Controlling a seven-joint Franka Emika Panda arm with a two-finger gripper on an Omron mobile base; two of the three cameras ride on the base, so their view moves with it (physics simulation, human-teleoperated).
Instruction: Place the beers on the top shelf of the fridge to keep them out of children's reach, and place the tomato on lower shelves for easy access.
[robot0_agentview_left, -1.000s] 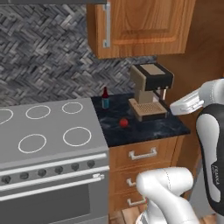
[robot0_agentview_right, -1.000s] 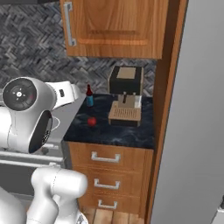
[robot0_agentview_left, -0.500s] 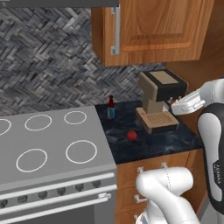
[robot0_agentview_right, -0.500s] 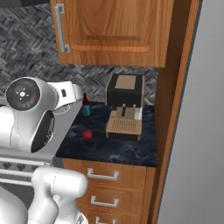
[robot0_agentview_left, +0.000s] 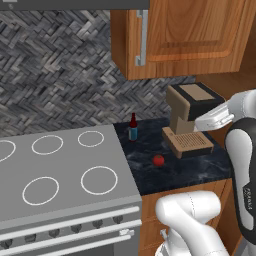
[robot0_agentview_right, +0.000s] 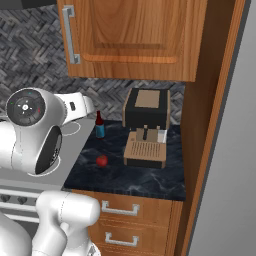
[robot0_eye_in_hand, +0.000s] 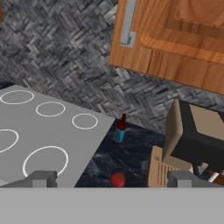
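Room: kitchen, herringbone grey backsplash, wood cabinet (robot0_agentview_right: 132, 37) above dark marble worktop (robot0_agentview_left: 180, 170).
Stove: grey cooktop (robot0_agentview_left: 55, 170) left of worktop.
Brown beer: upright at back of worktop (robot0_agentview_left: 133, 127), near stove edge; red cap, blue label.
Tomato: on worktop (robot0_agentview_left: 158, 160), in front of bottle, just left of coffee machine (robot0_agentview_left: 189, 119).
Fridge: grey side panel (robot0_agentview_right: 227, 165) at right.
Fingers: wide apart (robot0_eye_in_hand: 111, 179), nothing betw. them, in the air in front of worktop, clear of tomato.
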